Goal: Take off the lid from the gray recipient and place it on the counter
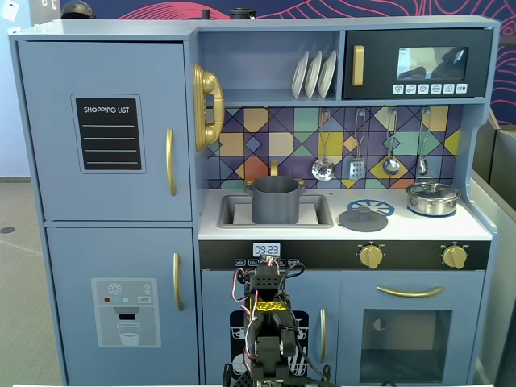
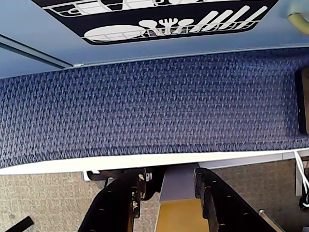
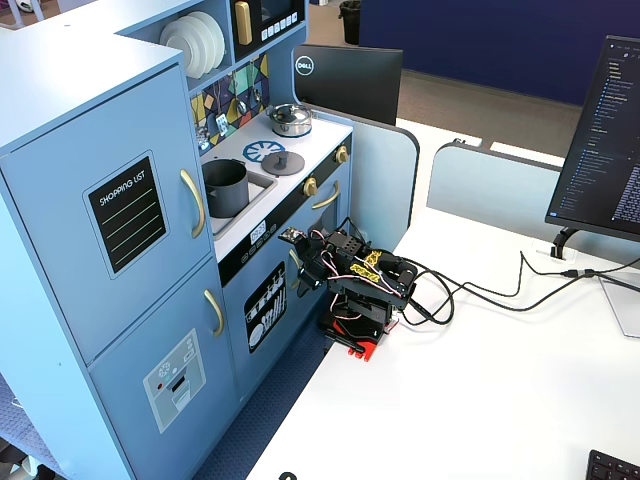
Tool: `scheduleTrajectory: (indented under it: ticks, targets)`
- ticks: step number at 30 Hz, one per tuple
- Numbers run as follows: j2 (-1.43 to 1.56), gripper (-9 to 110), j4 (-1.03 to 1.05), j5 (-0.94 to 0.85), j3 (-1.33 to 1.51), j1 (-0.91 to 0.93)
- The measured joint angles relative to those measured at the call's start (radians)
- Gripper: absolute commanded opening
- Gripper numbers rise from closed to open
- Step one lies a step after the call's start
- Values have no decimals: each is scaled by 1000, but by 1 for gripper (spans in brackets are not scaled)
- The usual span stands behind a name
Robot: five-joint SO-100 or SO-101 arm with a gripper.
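Lid (image 1: 363, 218) lying flat on the counter (image 1: 476, 228), knob up, just beside the blue burner print (image 1: 376, 206) and clear of the sink recess (image 1: 228, 211); same disc seen in a fixed view (image 3: 282, 163) resting apart from everything else. Gray recipient (image 1: 276, 200) standing upright and open-topped inside that recess, its mouth uncovered (image 3: 225, 187). By the look of it, task essentially done: lid off the pot and parked on a bare flat patch, presumably so as not to rock or roll. Shiny silver pot (image 1: 433, 197) further right on the counter, own lid on, untouched.

Arm folded low on the white tabletop (image 3: 480, 400) in front of the toy kitchen, well below counter level, likely a rest pose. Gripper (image 2: 169, 191) pointing down toward the blue carpet strip (image 2: 145, 111) in the wrist view, jaws parted with a plain gap and nothing between them, so released and empty. Dishwasher door print (image 2: 159, 19) above the carpet, confirming closeness to the cabinet front
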Motion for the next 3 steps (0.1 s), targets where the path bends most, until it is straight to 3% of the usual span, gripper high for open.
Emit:
scheduleTrajectory:
  ticks: [3]
  targets:
    - [0, 3, 0, 0, 0, 0]
